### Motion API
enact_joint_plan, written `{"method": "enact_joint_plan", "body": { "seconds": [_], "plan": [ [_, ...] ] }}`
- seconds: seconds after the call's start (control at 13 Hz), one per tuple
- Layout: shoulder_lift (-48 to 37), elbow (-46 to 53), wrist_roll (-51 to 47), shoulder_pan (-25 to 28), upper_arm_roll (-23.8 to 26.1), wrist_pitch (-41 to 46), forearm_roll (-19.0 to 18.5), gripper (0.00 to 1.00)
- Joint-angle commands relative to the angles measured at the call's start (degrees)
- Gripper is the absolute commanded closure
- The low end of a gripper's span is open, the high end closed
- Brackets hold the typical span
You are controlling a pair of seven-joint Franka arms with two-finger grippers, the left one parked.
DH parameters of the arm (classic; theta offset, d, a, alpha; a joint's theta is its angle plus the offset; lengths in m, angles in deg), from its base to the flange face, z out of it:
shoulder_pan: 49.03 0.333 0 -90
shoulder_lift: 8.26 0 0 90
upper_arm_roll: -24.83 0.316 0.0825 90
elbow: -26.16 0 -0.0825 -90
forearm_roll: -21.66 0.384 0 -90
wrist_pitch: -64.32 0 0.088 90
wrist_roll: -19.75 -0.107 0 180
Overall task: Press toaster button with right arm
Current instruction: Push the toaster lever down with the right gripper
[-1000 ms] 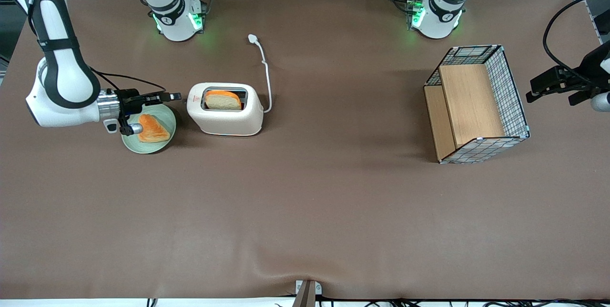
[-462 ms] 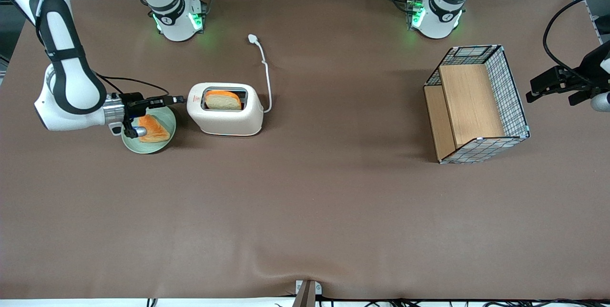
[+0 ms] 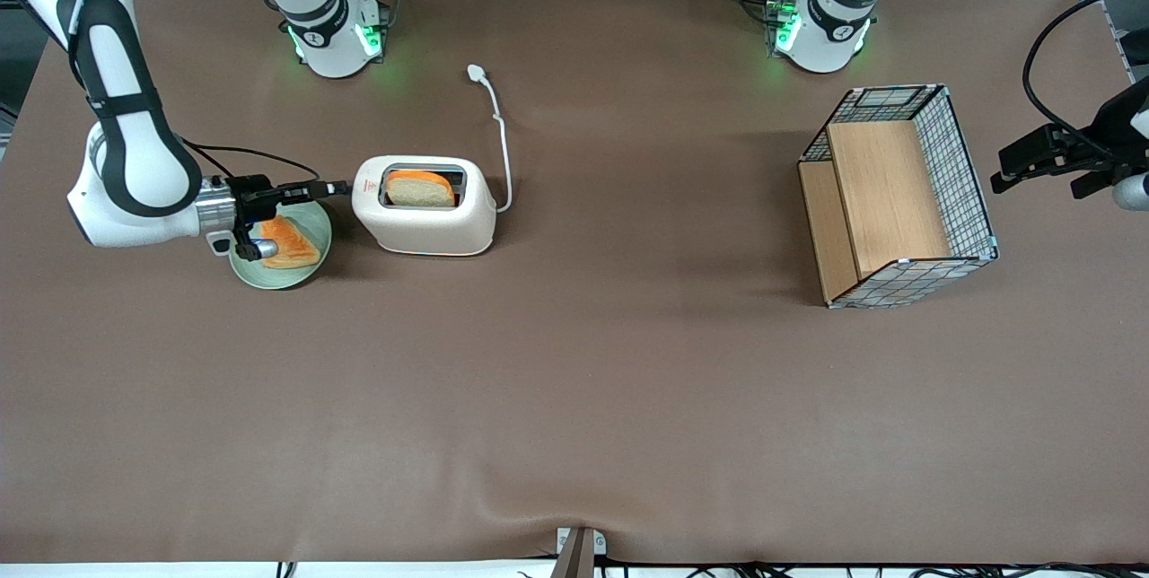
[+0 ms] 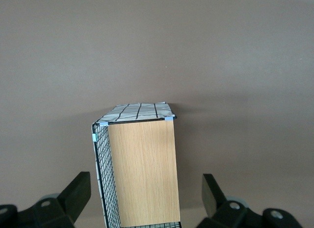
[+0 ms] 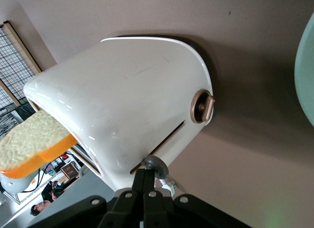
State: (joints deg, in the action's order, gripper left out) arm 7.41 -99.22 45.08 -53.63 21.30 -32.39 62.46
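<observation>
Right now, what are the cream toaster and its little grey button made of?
The rounded cream-white toaster looks like glossy plastic: smooth shell with soft highlights. Its small grey button could be metal or plastic; hard to tell. The right arm's black gripper, fingers shut, sits right at the button.

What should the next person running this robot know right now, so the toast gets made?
Tool: shut, its tip at the toaster button on the toaster's narrow end, above the green plate.
Bread slice stands tall in the slot; another slice lies on the plate. Plug lies loose on the table.
Done: tool lined up at the button.
Left: the button sits at the top end of its slot, so it looks unpressed; push it along the slot.
</observation>
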Motion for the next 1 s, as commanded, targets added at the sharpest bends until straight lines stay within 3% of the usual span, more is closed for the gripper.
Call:
{"method": "enact_joint_plan", "body": {
  "seconds": [0.0, 0.92],
  "plan": [
    [1.02, -0.47, 1.57, -0.68, 0.53, -0.58, 1.56, 1.00],
    [6.65, -0.30, 6.32, -1.38, 0.53, -3.57, 1.65, 1.00]
  ]
}}
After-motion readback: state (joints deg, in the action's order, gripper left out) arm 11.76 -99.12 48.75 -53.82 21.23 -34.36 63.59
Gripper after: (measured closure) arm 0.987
